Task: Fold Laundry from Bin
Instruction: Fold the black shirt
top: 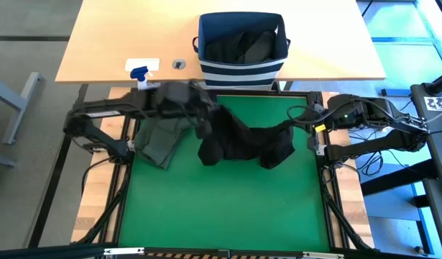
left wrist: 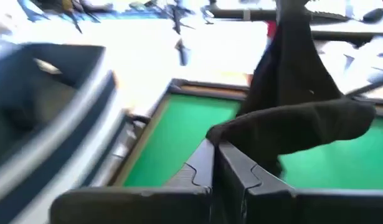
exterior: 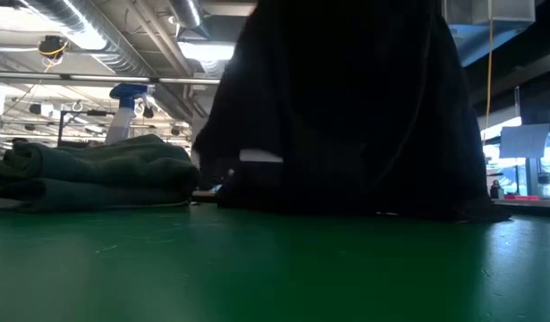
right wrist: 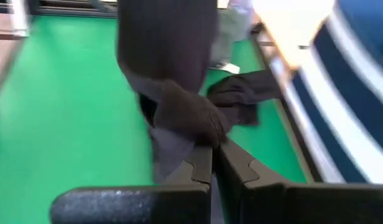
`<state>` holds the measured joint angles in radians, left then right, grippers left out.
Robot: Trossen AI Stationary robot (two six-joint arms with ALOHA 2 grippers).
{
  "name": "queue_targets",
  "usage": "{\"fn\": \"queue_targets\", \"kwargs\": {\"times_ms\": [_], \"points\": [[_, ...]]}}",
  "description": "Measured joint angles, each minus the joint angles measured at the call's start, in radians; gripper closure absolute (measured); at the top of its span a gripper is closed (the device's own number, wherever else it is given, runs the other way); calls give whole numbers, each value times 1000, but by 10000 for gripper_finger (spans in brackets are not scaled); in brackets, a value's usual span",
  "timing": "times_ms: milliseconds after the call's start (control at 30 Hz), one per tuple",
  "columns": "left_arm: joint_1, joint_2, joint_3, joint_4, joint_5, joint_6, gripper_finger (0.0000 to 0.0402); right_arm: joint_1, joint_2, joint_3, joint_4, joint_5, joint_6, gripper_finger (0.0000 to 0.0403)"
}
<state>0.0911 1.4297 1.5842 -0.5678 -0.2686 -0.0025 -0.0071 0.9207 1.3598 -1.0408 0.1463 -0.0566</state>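
Both grippers, left [left wrist: 215, 149] and right [right wrist: 213, 149], clench the black garment [top: 246, 144]; pull apart evenly, lay it flat mid-mat [top: 228, 208].

You see two dark six-joint arms of matte black, blocky housings. The left arm [top: 127, 108] has a rounded, bulky wrist housing and thin black cables trailing by its base. The right arm [top: 379, 119] carries a small green indicator light and a yellow mark near its wrist, with a looping black cable. Each wrist view shows the fingers as flat black moulded plates with stepped, interlocking notched edges, mounted on a rounded black crossbar: left gripper [left wrist: 214, 163], right gripper [right wrist: 214, 163].
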Motion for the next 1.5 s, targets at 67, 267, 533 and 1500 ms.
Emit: {"fn": "queue_targets", "kwargs": {"times_ms": [67, 267, 533, 1500], "points": [[0, -38, 5, -4, -66, 19, 398, 0, 0, 0, 0, 78, 0, 397], [1, -118, 6, -18, -297, 42, 398, 0, 0, 0, 42, 410, 7, 397], [0, -137, 6, 100, -401, 106, 397, 0, 10, 94, 286, 546, -95, 397], [210, -134, 351, 323, -85, 583, 397, -51, 323, 701, 304, 473, -631, 397]]}}
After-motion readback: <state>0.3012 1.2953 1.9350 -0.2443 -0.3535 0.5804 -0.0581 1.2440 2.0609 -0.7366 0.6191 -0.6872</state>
